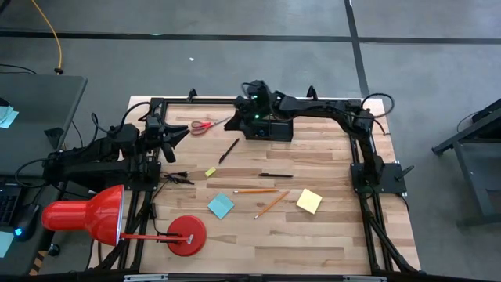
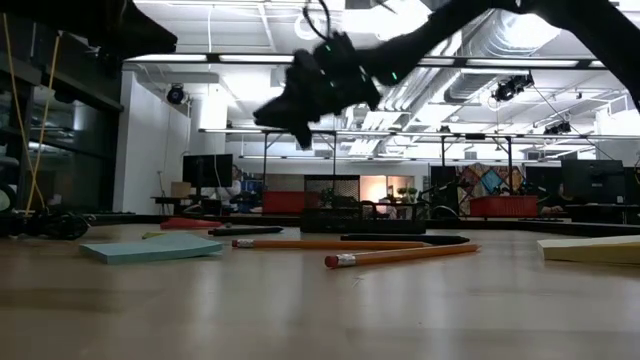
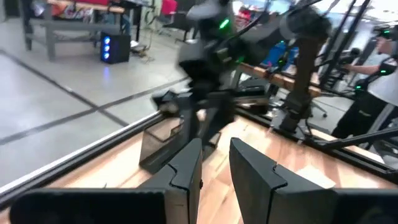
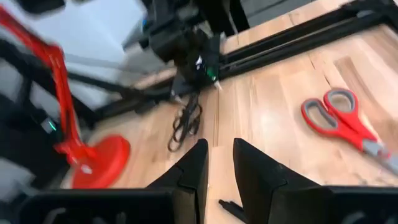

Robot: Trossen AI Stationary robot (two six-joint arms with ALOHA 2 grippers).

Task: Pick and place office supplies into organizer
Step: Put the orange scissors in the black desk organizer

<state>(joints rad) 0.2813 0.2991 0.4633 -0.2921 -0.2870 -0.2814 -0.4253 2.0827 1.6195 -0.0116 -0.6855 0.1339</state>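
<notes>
The right gripper (image 1: 249,100) is held above the far edge of the table (image 1: 329,235), over the organizer (image 1: 270,128); its fingers (image 4: 194,165) are seen slightly parted with nothing between them. The left gripper (image 1: 171,147) is parked at the far left, fingers (image 3: 186,168) slightly apart and empty. Red scissors (image 1: 202,124) lie just left of the organizer. Two black pens (image 1: 228,150), two orange pencils (image 1: 271,204), a blue pad (image 1: 221,206), a yellow pad (image 1: 309,200) and a tiny yellow block (image 1: 210,171) are scattered mid-table, all outside the organizer. A red lamp (image 1: 82,217) is seen near left.
</notes>
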